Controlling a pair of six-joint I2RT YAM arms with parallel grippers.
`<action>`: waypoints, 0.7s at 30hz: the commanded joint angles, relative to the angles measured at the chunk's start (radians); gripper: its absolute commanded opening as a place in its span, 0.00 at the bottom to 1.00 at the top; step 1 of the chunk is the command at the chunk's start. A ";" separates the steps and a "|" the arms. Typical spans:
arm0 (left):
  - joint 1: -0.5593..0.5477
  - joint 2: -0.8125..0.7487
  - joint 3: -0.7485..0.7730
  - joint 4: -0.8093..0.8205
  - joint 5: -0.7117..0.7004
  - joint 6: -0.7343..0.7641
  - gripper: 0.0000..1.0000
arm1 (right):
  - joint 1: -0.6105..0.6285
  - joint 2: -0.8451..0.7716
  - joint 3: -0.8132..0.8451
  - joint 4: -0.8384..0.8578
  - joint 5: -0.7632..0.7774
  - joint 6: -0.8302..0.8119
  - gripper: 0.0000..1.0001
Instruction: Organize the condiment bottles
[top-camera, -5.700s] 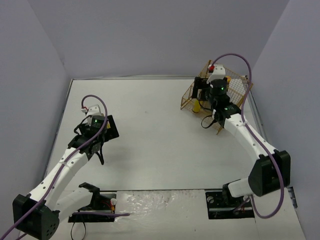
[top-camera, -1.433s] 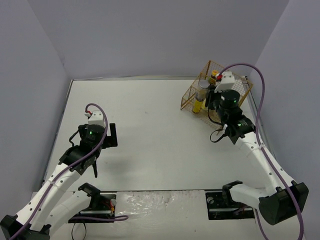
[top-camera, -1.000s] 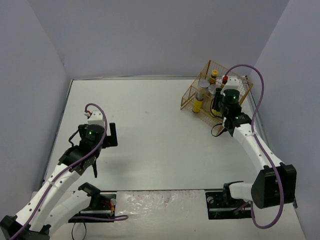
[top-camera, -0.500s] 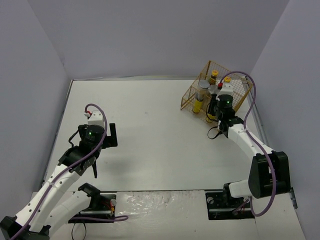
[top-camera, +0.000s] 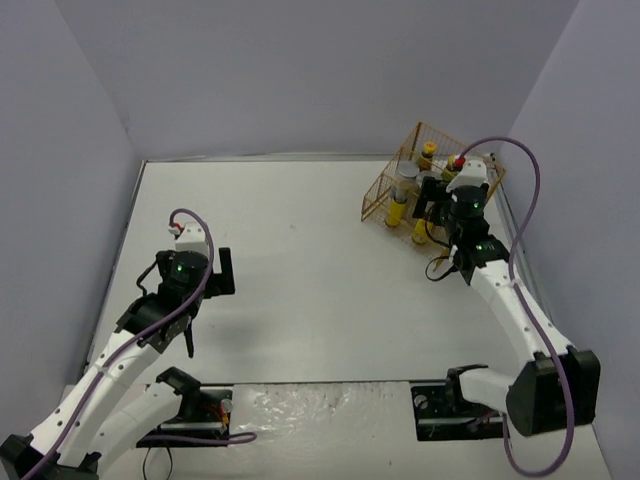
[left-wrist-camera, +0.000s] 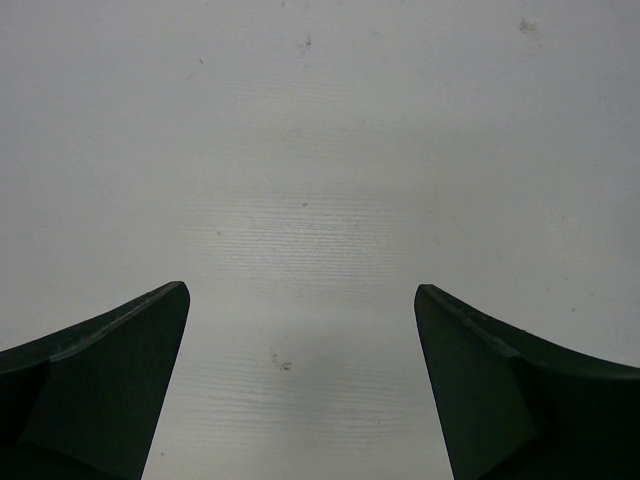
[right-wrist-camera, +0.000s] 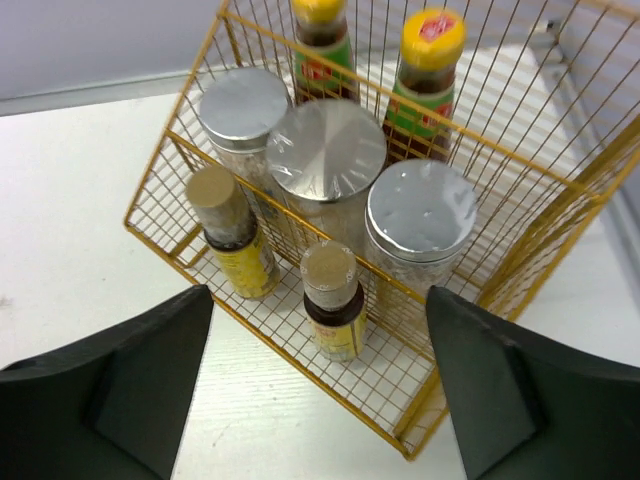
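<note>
Behind the silver-lidded bottles (right-wrist-camera: 325, 150), two green-labelled bottles (right-wrist-camera: 428, 72) stand half hidden.

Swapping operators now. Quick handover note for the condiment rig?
Left gripper: open and empty, over bare table, well away from the basket.
Right gripper: open, holding nothing, poised just in front of the gold wire basket.
Bottles: all seven stand upright in the basket. Two green-label dark bottles are at the back, three silver-lid jars in the middle, and two yellow-label dark bottles in front.
Done: no bottle is out on the table in any view.
Left: probably only backing the right arm away without bumping the basket. Check the front pair sits fully inside.
</note>
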 joint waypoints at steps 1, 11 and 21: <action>0.011 -0.017 0.047 0.021 0.006 -0.012 0.93 | -0.002 -0.180 0.109 -0.077 -0.017 -0.015 0.90; 0.012 -0.050 0.129 -0.033 -0.025 0.005 0.93 | -0.002 -0.514 0.117 -0.324 0.084 -0.040 1.00; 0.012 -0.125 0.094 -0.035 -0.072 0.025 0.94 | -0.002 -0.934 -0.065 -0.441 0.126 -0.030 1.00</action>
